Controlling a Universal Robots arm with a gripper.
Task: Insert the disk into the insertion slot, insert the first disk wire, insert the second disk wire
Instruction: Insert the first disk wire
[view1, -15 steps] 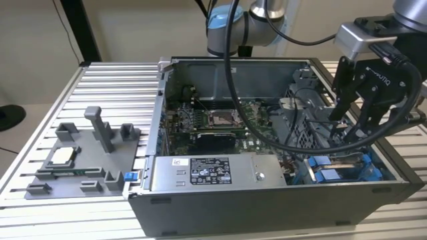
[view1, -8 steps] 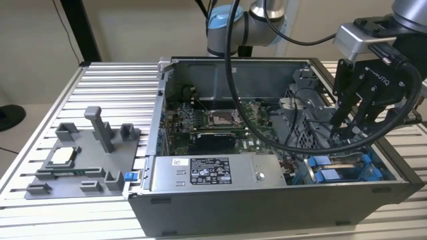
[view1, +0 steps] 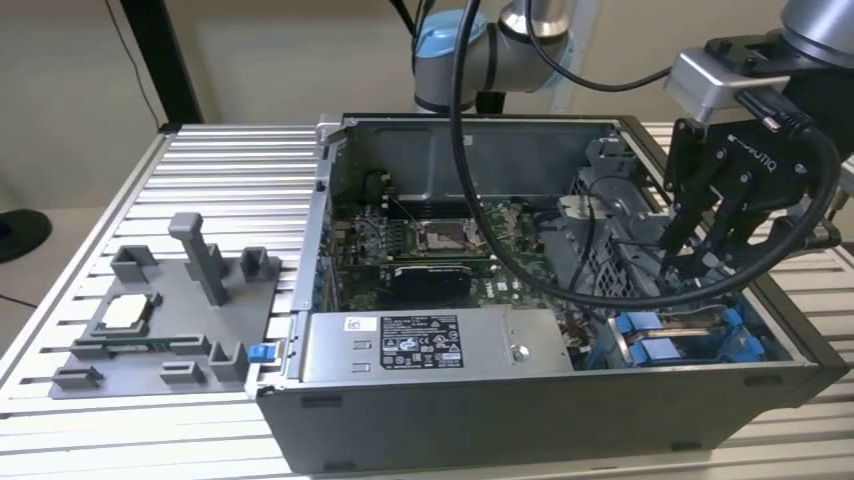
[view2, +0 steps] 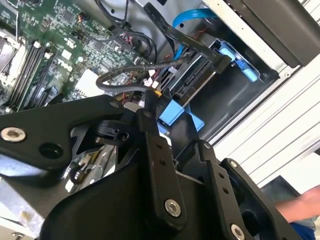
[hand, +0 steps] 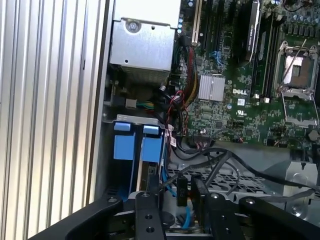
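Gripper (view1: 687, 268) hangs inside the open computer case (view1: 534, 425), low over the drive corner. A black wire plug (hand: 182, 192) stands upright right at its tip. The gripper stands spread open and does not pinch the plug. The disk (hand: 151, 150), in its blue carrier, sits in the slot (hand: 135, 119) just below the gripper. The green circuit board (hand: 235, 100) lies off to one side of the gripper.
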